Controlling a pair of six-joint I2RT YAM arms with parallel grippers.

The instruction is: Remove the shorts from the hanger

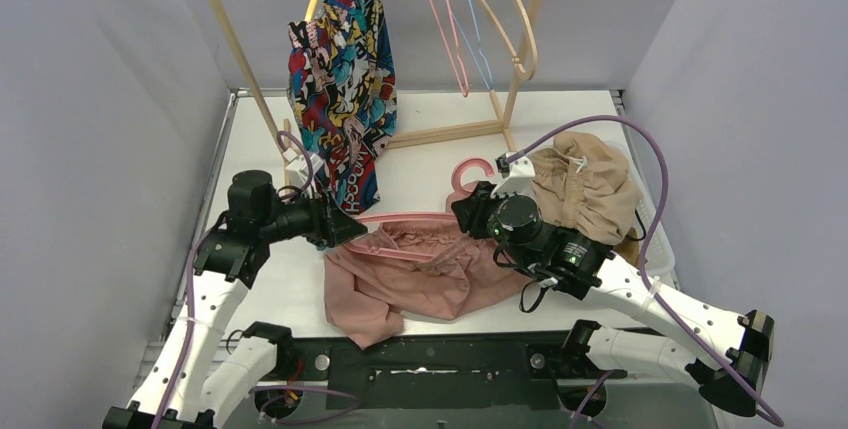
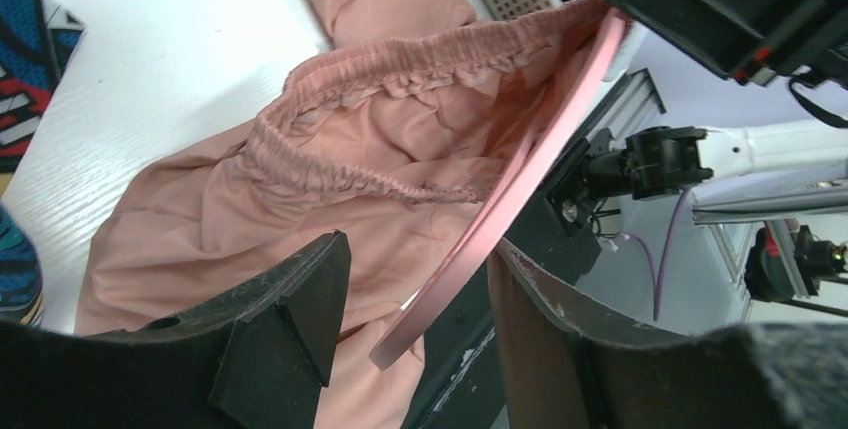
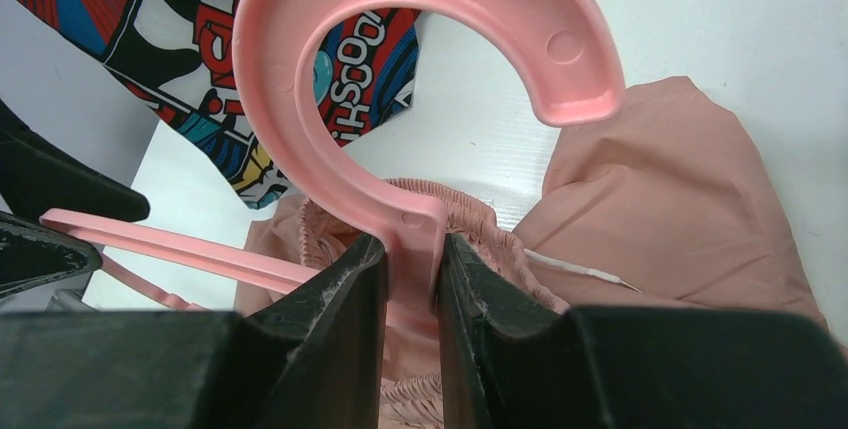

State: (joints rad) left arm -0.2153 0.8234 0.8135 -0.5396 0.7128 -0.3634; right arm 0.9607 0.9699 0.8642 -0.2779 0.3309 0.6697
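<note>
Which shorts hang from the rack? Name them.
The comic-print shorts, hanging at the back left; the pink shorts and beige shorts lie on the table.

1. Finding: a robotics lab test cell, not a home or a shop.
2. The white table (image 1: 430,164) is boxed in on three sides by plain grey panels (image 1: 100,149).
3. The left arm (image 1: 205,319) and right arm (image 1: 650,294) are bolted to a black base plate (image 1: 430,364), with purple cables (image 1: 664,177) running exposed.
4. A wooden rack (image 1: 235,49) carrying comic-print shorts (image 1: 345,79) stands on the tabletop itself.

Bright, even light; soft shadows.
</note>
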